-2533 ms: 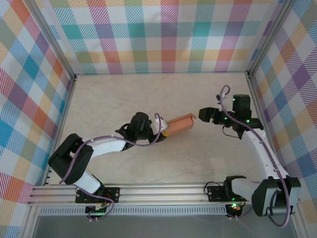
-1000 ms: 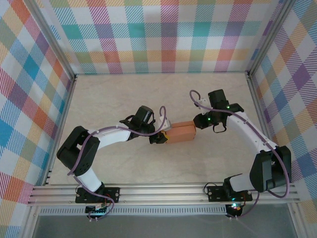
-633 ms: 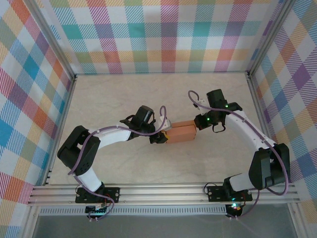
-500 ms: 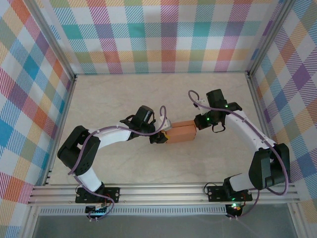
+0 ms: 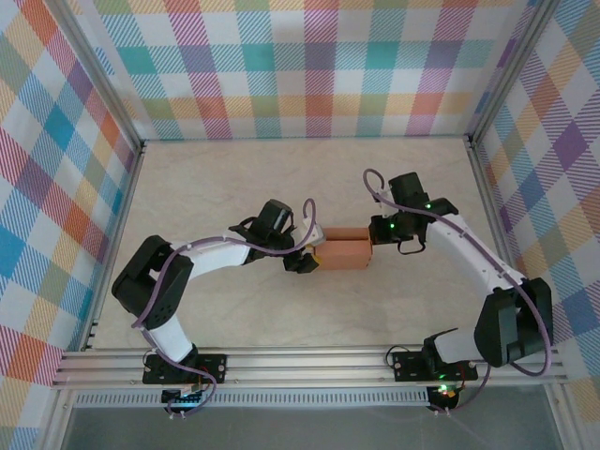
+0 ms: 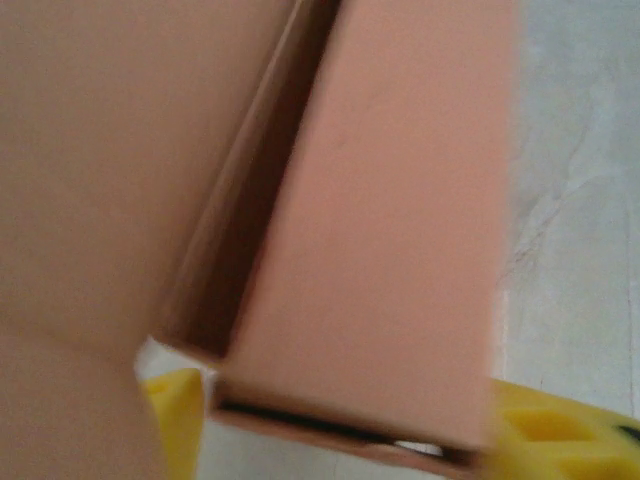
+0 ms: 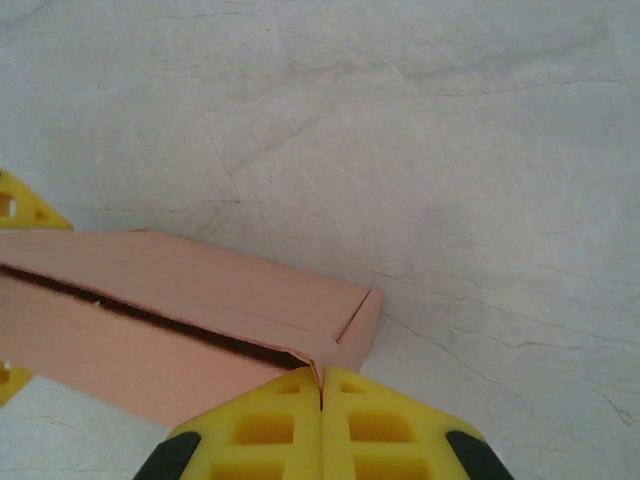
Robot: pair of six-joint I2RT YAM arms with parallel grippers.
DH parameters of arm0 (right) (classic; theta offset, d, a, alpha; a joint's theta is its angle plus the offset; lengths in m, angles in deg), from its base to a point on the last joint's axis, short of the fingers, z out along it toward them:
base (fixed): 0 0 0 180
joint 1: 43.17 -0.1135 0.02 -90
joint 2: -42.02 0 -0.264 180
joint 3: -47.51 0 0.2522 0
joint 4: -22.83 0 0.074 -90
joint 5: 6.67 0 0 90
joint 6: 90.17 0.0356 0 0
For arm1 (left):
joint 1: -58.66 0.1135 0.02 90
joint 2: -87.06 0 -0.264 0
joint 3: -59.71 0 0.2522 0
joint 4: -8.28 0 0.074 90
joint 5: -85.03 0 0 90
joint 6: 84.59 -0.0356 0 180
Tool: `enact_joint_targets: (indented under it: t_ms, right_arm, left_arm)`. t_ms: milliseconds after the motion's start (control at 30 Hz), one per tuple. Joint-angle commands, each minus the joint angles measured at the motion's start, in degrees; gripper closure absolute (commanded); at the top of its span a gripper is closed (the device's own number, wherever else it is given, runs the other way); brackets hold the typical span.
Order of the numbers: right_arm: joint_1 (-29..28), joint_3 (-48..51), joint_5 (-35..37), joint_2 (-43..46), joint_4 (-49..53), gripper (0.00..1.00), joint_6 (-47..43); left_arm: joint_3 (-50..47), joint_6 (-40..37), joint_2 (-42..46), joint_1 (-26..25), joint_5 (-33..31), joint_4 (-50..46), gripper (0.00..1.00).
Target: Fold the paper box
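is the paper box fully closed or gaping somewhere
Not fully closed: the paper box is folded into a box shape, but a dark gap runs along one long edge in both wrist views.

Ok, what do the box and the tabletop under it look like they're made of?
The paper box looks like thin salmon-orange card with a matte finish: its edges are thin, its folds are crisp and one seam gapes. The tabletop looks smooth and pale, with faint grey veins and little sheen. I cannot tell whether it is stone or printed laminate.
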Motion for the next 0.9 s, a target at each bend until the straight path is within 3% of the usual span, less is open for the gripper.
enact_joint_targets:
  t_ms: [0,167,267,567,867]
  right_arm:
    - [-0.6,1.1,3.2,2.6,-1.7,1.00,1.9]
    - [-1.1,2.7,5.6,4.1,-3.4,1.00,0.9]
    - [-1.1,2.8,5.5,4.3,-3.5,1.00,0.2]
    - [-1.4,3.2,-1.7,3.5,-4.9,1.00,-1.3]
    - [-1.5,1.3,-5.9,0.6,-2.4,1.00,-7.8]
  left_arm:
    - [0.0,1.4,-0.3,0.1,-2.3,-1.5,0.27]
    - [-1.1,2.7,2.0,0.0,-3.8,0.2,0.15]
    - [-1.6,3.7,3.1,-0.2,-4.2,0.6,0.14]
    - [3.4,7.0,-2.6,-0.5,-7.9,1.7,0.28]
    - [6.5,12.0,-6.4,-0.6,-9.2,2.7,0.35]
